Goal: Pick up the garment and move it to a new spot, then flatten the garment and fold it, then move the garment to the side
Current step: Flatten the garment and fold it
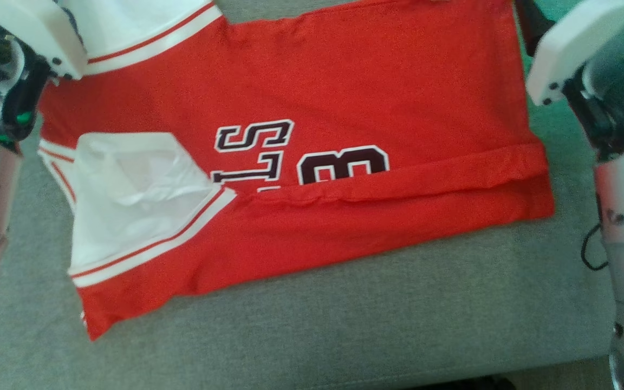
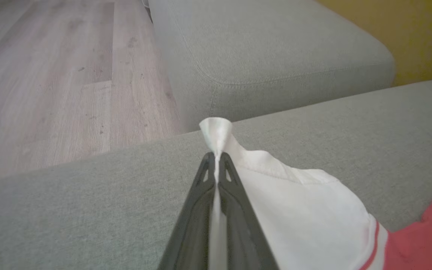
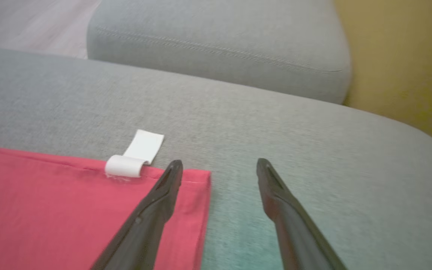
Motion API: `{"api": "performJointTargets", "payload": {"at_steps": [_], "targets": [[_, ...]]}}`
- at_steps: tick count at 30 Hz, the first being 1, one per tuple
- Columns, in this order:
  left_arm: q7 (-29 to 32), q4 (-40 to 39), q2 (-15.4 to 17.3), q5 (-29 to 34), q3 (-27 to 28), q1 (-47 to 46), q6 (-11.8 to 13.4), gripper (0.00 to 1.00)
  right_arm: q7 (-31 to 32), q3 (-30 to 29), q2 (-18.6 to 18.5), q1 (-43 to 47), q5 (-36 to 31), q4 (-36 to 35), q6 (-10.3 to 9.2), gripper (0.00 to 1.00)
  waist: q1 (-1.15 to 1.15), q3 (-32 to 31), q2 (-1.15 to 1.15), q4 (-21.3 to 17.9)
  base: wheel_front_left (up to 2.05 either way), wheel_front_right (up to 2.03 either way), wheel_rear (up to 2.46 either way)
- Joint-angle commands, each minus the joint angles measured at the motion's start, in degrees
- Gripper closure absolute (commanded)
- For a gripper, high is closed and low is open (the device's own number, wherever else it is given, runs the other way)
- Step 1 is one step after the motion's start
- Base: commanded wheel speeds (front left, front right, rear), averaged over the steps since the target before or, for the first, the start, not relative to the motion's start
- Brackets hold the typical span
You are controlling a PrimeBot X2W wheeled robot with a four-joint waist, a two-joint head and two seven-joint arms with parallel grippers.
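- On the grey sofa cushion [image 1: 344, 325], the red garment [image 1: 344, 81] lies spread out, with its near edge folded up over itself.
- The left gripper [image 2: 216, 156] has its two dark fingers pressed together, clamped on the edge of the garment's white sleeve [image 2: 294, 210]. A small tuft of white cloth pokes out past the tips.
- The right gripper [image 3: 219, 167] has its fingers wide apart and holds nothing. One tip is over the garment's red corner, the other over bare cushion. Whether either tip touches the surface cannot be told.
- A white label [image 3: 137, 153] curls out from the hem, just beside the finger over the corner.
- The fold hides the lower part of the dark lettering [image 1: 301, 151], so it cannot be read whole.
- The top of the head view cuts off the garment's far edge, and a pale forearm [image 1: 36, 32] covers part of the far white sleeve.
- Beyond the cushion are a wood floor [image 2: 51, 75] and a yellow wall [image 3: 407, 56], both soft in focus.
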Motion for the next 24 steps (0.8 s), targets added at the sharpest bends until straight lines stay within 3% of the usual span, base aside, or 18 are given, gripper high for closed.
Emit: {"api": "performJointTargets", "payload": {"at_steps": [1,10,11,12,13,14,16,17,24], "targets": [[-0.5,-2.1,2.3,-0.4,1.9,-2.5,-0.2,1.0,0.5,1.1,-0.4,-0.8,-0.1,-1.4,0.39,0.0,0.0,-0.1,0.0,0.9,0.0,0.0,0.0],[-2.7,-3.7,-0.6,-1.1,0.7,-1.2,0.0,1.0,3.7,2.4,-0.4,-5.6,0.6,10.2,0.39,0.0,0.0,0.2,0.0,3.7,0.0,0.0,0.0],[-2.9,-3.7,-0.7,-1.2,0.6,-1.1,-0.1,1.0,3.5,2.4,-0.2,-5.8,0.9,10.9,0.39,0.22,0.0,0.2,0.0,3.8,0.0,0.0,0.0],[-3.0,-3.7,-0.8,-1.2,0.5,-1.0,-0.1,1.0,3.1,2.3,-0.1,-5.9,1.2,11.4,0.39,0.35,0.0,0.1,0.0,3.9,0.0,0.0,0.0],[-3.1,-3.7,-0.9,-1.3,0.4,-0.9,-0.2,1.0,2.5,2.4,0.0,-6.1,1.6,11.9,0.39,0.55,0.0,0.0,0.0,4.0,0.0,0.0,0.0],[-3.3,-3.6,-1.1,-1.4,0.3,-0.8,-0.2,1.0,1.8,2.4,0.1,-6.1,2.0,12.4,0.39,0.63,0.0,-0.2,0.0,4.1,0.0,0.0,0.0],[-3.7,-3.4,-1.2,-1.6,0.1,-0.4,-0.4,1.0,0.4,2.4,0.0,-6.1,2.5,13.5,0.39,0.92,0.0,-0.7,0.0,4.3,0.0,0.0,0.0],[-3.9,-3.4,-1.3,-1.7,0.0,-0.2,-0.4,1.0,-0.6,2.5,-0.2,-6.1,2.6,13.9,0.39,1.0,0.0,-1.0,0.0,4.5,0.0,0.0,0.0],[-7.7,-6.4,-0.5,-2.8,-0.1,4.5,-1.4,1.0,-9.0,1.6,-1.3,-3.3,4.5,15.9,0.39,1.0,0.0,-5.5,0.0,5.5,0.0,0.0,0.0]]}}
